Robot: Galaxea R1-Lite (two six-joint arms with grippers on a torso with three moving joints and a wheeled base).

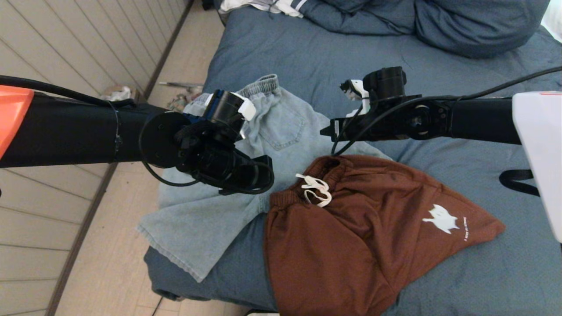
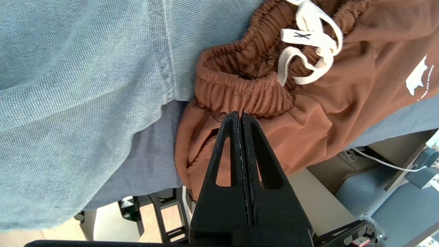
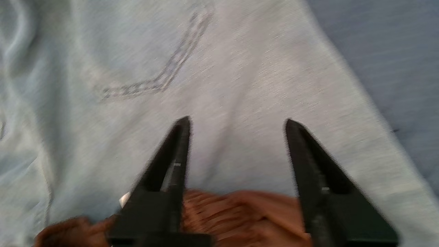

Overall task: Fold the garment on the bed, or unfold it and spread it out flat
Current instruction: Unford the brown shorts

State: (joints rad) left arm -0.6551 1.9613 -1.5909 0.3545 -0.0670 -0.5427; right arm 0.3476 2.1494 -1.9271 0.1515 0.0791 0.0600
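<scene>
Left gripper (image 2: 241,115): jaws clenched tight, fingers pressed flat together, nothing between them. Tips sit just above the elastic waistband of the brown shorts (image 1: 369,232); contact with the fabric cannot be confirmed.

Right gripper (image 3: 236,123): jaws released, a wide gap between the two fingers, holding nothing. It hangs over the light-blue denim shorts (image 1: 228,184), close to the stitched pocket, with the brown waistband just under the finger bases.

The bed (image 1: 351,57): slate-blue cover, carries both garments. The brown shorts lie at its near edge, white drawstring (image 1: 315,188) knotted at the waistband, white print (image 1: 441,218) on one leg. The brown shorts overlap the denim shorts, which lie beside them toward the bed's left edge.

Hidden or unclear: left arm covers the middle of the denim shorts; right wrist view is motion-blurred; small lettering beside the print is unreadable; pillows (image 1: 461,22) at the bed's far end are cut off.
</scene>
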